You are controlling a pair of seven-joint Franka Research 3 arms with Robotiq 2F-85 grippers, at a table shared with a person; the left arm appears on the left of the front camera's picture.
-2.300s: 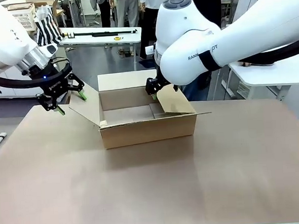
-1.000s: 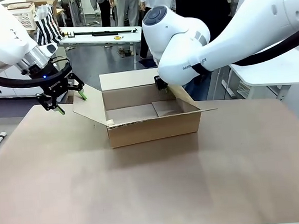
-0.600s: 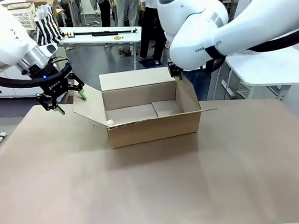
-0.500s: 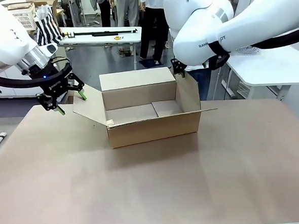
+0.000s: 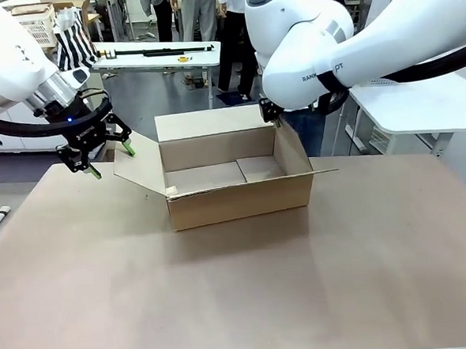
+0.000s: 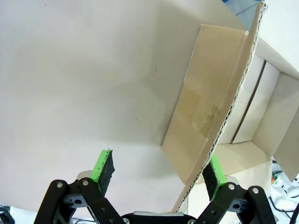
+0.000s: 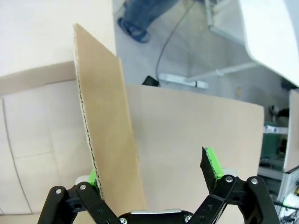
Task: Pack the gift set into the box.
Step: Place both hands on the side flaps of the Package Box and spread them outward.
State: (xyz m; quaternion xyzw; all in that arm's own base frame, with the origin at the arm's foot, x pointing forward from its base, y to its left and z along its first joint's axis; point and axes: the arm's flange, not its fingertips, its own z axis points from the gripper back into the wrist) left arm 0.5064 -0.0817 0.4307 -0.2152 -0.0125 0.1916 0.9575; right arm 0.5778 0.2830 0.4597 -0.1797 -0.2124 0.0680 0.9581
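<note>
My front camera looks across the table (image 5: pixel 225 301) at the box (image 5: pixel 242 201) from mid-range. My wrist cameras sit close behind the left claw (image 6: pixel 159 167) and right claw (image 7: pixel 152 171), each sharing a box flap.

I am working in a robotics lab: people (image 5: pixel 199 10) are standing on the grey floor (image 5: pixel 161 96) among white work tables (image 5: pixel 158 54) behind my surface (image 5: pixel 240 293).

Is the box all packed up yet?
Not yet. Done: the box sits on the table, left flap opened out. In hand: the left gripper straddles the left flap and the right gripper the right flap, both open. Left: the box's floor is bare, so the gift set must go in.
</note>
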